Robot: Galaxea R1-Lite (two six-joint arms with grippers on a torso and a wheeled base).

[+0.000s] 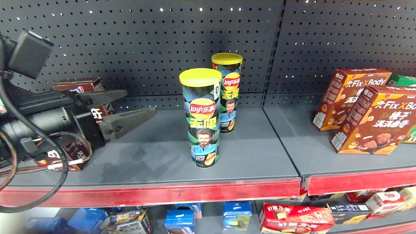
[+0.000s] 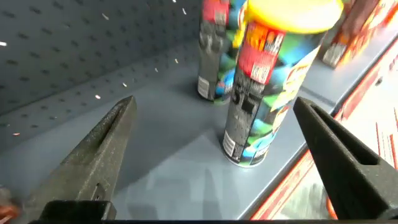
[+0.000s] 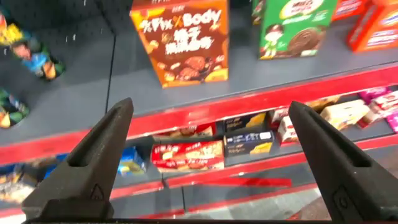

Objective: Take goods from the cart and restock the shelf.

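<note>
Grey shelf with two yellow-lidded tubes, each with a green-and-blue label bearing a red-and-yellow emblem. The front can stands upright near the red shelf edge, and the rear can is just behind it, nearer the pegboard. The left gripper is to the front can's left, jaws spread wide and empty (no contact). The right gripper, equally wide and empty, faces the orange-brown snack boxes.

Rear can partly behind front can, green box cut off
</note>
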